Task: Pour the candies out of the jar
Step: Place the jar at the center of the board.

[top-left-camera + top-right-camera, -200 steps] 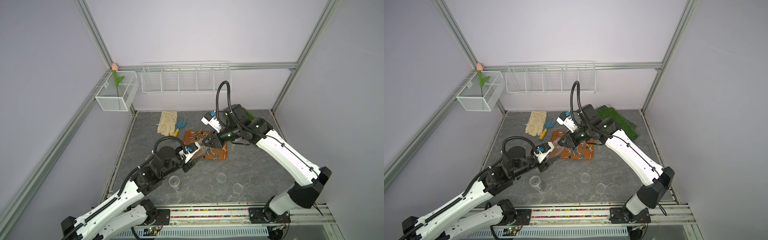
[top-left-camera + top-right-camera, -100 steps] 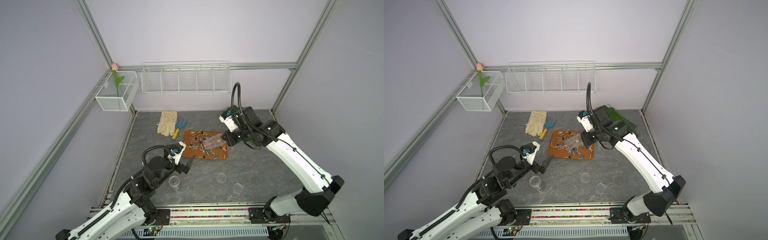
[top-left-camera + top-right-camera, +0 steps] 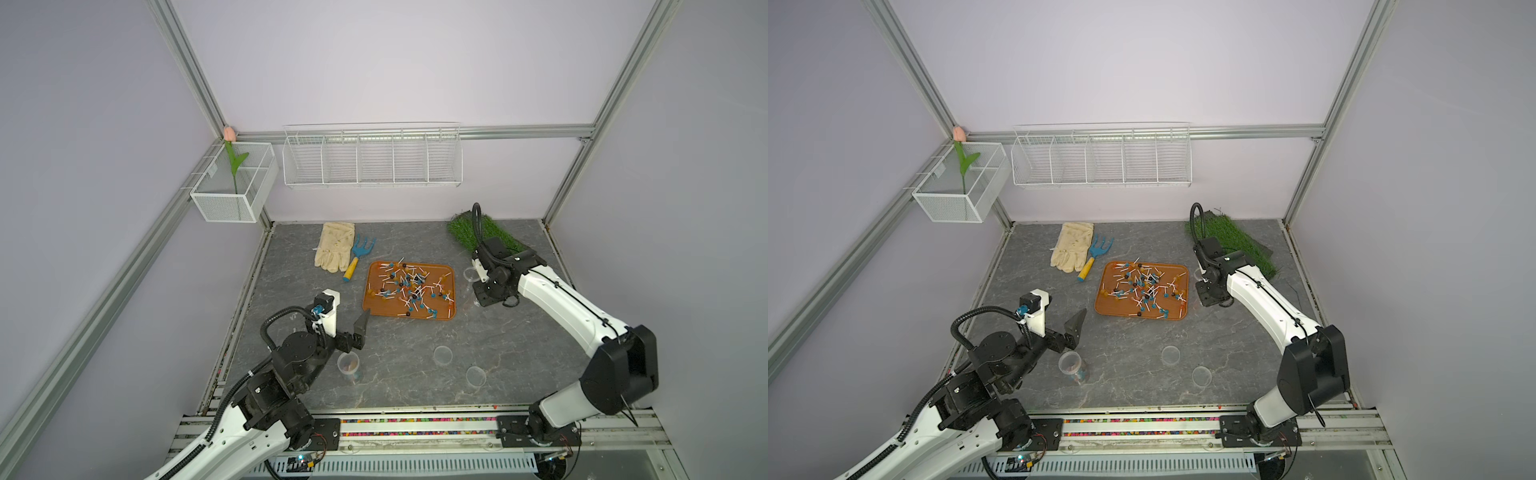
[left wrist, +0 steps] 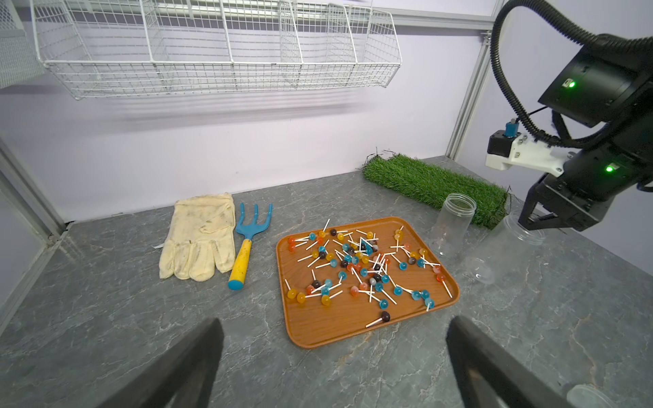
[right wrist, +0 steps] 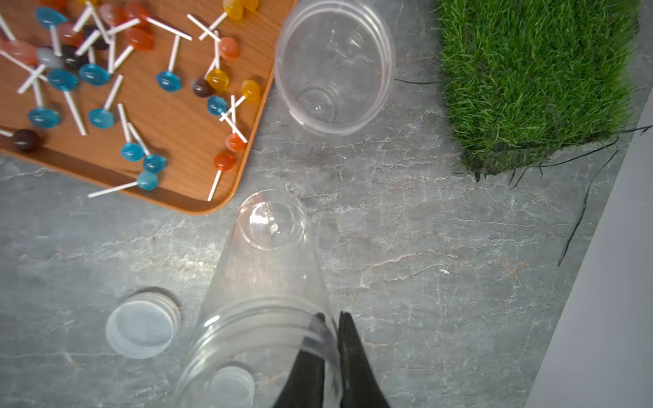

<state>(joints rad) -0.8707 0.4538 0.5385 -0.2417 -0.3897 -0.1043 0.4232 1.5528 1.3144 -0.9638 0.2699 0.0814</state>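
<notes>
The candies (image 4: pixel 357 261), tiny lollipops w/ white sticks and blue, orange and dark brown heads, are seen scattered over the orange-brown rectangular tray (image 4: pixel 318 328), mid-table. The pour from the held jar is therefore judged done.

The clear plastic jar w/ threaded neck (image 5: pixel 268 268) is pinched at its rim by the right gripper (image 5: pixel 332 318). One finger is set inside the mouth and one outside, w/ the jaws pressed nearly together on the thin wall. The jar is held tilted, mouth up and empty, just off the tray corner. This is prob. so it can be parked beside the second empty clear jar (image 5: pixel 334 67), which is stood upright btwn the tray and the green artificial-grass mat (image 5: pixel 537 77). Whether the held jar's base touches the table can't be told.

The left gripper (image 4: pixel 334 323) is positioned short of the tray's near edge, jaws spread wide, nothing in them; prob. out of the other arm's way.

Counts:
- Jars: 3. One is held, one is stood empty, and the third jar (image 3: pixel 348 365), by the left arm, has a few coloured candies apparently inside.
- Loose clear round lids (image 3: pixel 442 355): 2.
- Tray: 1. Mat: 1.
- Cream work glove (image 4: pixel 198 243): 1.
- Blue garden fork w/ yellow handle (image 4: pixel 247 240): 1.
- Candies: some dozens, overlapped, so an exact no. can't be counted.
</notes>
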